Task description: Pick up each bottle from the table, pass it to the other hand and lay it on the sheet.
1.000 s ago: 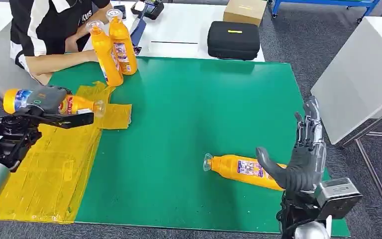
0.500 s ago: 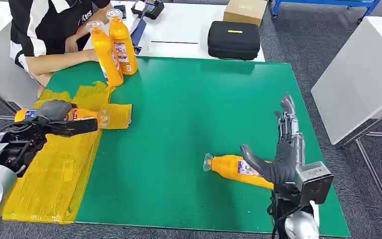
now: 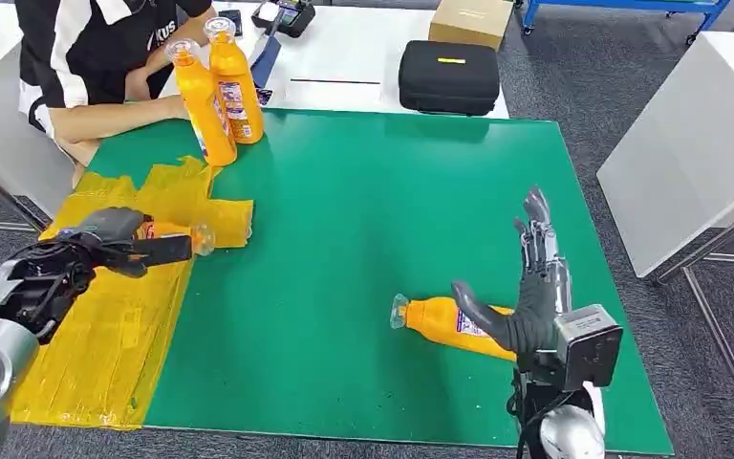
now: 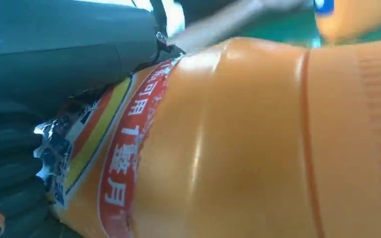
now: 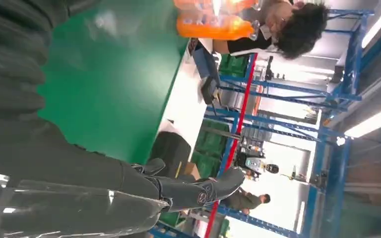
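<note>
— Where is our lying bottle (image 3: 444,323)?
— On the green surface (image 3: 363,220), neck toward the yellow sheet (image 3: 96,325), just under our spread, empty right hand (image 3: 526,287). Our left hand (image 3: 105,234) grips another bottle (image 3: 167,230) above the sheet.

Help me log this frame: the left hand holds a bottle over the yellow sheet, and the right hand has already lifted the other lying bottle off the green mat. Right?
Not quite. The left hand does hold a bottle over the yellow sheet, but the other lying bottle is not lifted: the head view shows it flat on the green mat, with the right hand open beside it.
</note>
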Available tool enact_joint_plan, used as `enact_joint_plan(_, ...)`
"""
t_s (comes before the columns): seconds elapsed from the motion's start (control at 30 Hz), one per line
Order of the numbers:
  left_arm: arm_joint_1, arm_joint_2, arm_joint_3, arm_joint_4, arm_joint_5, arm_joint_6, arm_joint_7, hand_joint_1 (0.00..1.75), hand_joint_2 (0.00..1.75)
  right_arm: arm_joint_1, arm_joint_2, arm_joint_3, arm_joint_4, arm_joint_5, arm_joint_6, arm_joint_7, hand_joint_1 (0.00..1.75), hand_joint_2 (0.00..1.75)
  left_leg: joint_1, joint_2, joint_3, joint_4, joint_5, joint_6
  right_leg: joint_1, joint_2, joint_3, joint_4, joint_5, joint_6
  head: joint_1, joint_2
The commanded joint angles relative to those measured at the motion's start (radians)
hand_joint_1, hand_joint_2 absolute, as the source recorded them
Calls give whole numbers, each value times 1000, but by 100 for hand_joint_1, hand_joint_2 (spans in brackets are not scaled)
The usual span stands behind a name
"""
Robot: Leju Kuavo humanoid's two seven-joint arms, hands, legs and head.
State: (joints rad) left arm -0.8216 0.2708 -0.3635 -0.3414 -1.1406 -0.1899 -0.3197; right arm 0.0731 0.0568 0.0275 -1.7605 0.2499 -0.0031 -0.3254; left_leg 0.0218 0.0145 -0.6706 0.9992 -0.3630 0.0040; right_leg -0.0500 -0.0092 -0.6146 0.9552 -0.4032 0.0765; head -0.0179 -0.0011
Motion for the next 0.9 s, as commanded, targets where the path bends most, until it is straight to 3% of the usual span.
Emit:
enact_joint_plan(0.03, -25, -80, -28, 95, -24, -61, 75, 0, 0, -52, 14, -15, 63, 14, -10, 35, 0, 175, 0, -2, 6, 0, -2, 1, 1, -1, 6, 0, -2, -5, 0, 0)
enact_joint_plan(0.17, -46, -117, -40, 100, -30, -92, 91, 0, 0, -53, 17, -42, 63, 22, -11, 45, 0, 175, 1, -3, 6, 1, -3, 1, 1, -2, 6, 0, -3, -6, 0, 0)
enact_joint_plan(0.73, -67, -146, -39, 103, -25, -136, 106, 0, 0, -30, 2, -75, 72, 29, -1, 10, 0, 175, 1, -2, 6, 1, -3, 1, 1, 0, 6, 0, -3, -6, 0, 0)
enact_joint_plan(0.9, -106, -158, 40, 76, 64, -74, 4, 0, 0, -11, -8, -96, 45, 22, -16, -4, 0, 175, 1, -3, 3, 1, -2, 0, 2, -2, 3, 0, -2, -4, 0, 0)
